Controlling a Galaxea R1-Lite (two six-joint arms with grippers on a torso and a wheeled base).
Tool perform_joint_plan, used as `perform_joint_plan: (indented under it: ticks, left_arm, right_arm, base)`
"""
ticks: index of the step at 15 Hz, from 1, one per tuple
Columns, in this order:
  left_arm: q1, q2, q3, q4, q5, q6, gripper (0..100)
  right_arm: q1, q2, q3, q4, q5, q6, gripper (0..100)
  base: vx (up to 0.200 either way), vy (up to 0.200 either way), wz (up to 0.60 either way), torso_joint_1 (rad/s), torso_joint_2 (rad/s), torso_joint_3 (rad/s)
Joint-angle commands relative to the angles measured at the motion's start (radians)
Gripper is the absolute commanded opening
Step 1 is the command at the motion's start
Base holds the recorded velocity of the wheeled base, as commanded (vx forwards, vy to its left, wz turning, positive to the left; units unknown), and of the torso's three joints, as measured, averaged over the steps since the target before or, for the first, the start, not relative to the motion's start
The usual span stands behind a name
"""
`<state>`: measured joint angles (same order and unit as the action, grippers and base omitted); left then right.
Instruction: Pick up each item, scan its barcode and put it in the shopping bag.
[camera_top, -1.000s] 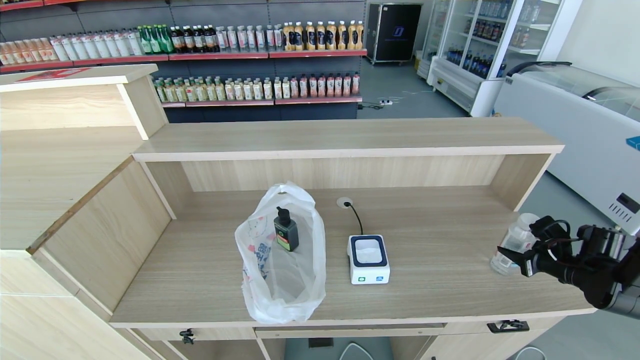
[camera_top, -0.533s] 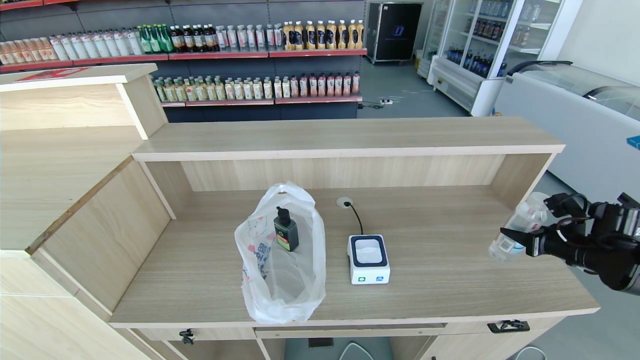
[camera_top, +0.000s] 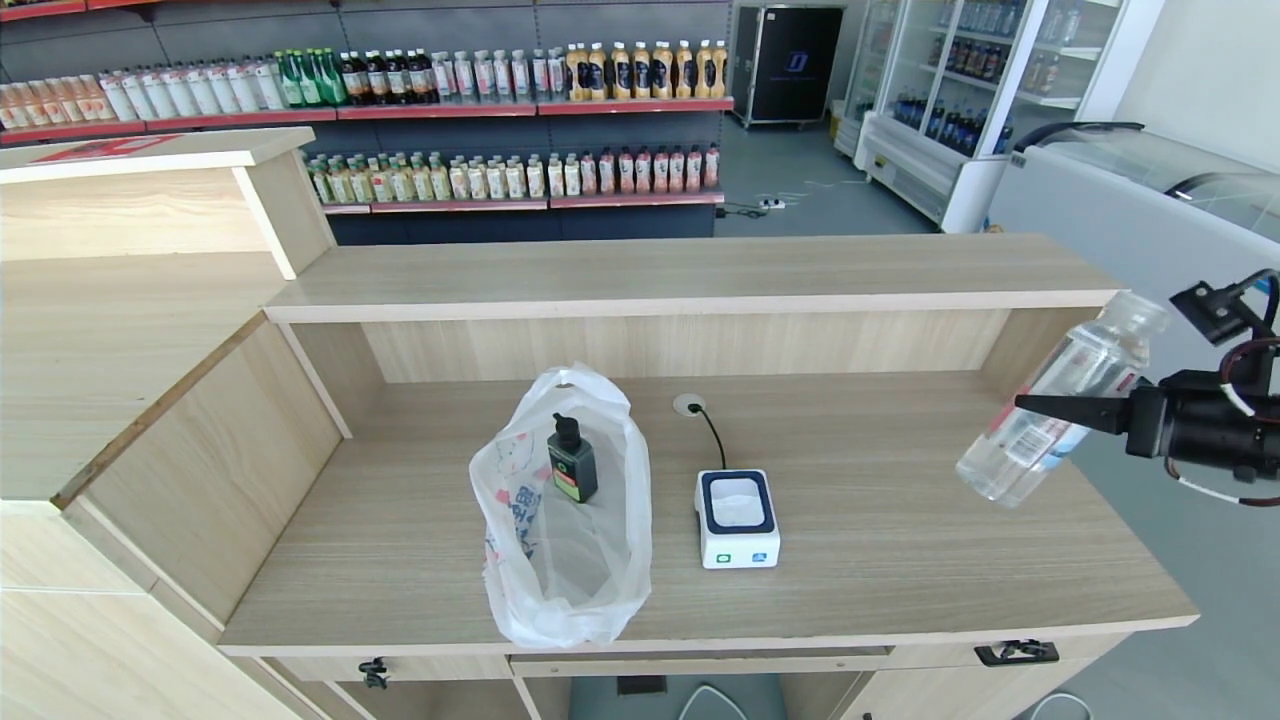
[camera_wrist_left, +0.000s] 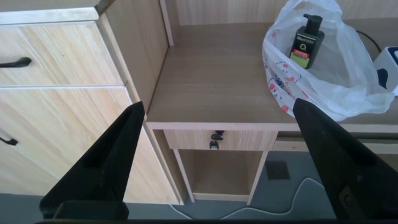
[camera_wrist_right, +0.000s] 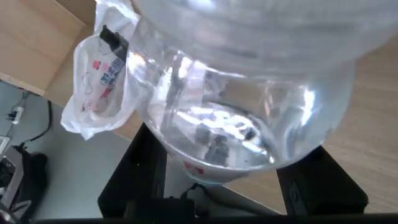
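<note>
- lifted since a second ago: clear bottle (camera_top: 1030, 440) now tilted above the counter (camera_top: 900, 560), at 3 o'clock from the scanner (camera_top: 737, 518).
- my right gripper (camera_top: 1055, 405) is clamped on it.
- my left gripper (camera_wrist_left: 217, 104) is spread wide.

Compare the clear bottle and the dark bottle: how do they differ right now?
The clear bottle is see-through with a clear cap; the dark bottle is opaque with a black pump top. The clear bottle is tilted, held in the air by the right claw; the dark bottle sits top-up inside the bag. Both carry labels.
</note>
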<state>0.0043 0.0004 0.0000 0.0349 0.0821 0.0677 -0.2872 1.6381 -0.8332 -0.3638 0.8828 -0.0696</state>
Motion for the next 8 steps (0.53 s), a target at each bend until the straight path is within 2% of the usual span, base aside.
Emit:
perform_joint_plan:
  ticks: [1, 4, 8]
  left_arm:
    - [0.0, 0.0, 0.0, 0.0, 0.001, 0.0, 100]
    - [0.0, 0.0, 0.0, 0.0, 0.001, 0.0, 100]
    - [0.0, 0.0, 0.0, 0.0, 0.001, 0.0, 100]
  right_arm:
    - [0.051, -0.178, 0.002, 0.074, 0.054, 0.008, 0]
    - [0.063, -0.245, 0.019, 0.129, 0.139, 0.008, 0]
    - [0.131, -0.353, 0.037, 0.217, 0.16, 0.01, 0]
  base:
    - [0.0, 0.0, 0.0, 0.0, 0.0, 0.0]
    - [0.0, 0.0, 0.0, 0.0, 0.0, 0.0]
    - [0.0, 0.0, 0.0, 0.0, 0.0, 0.0]
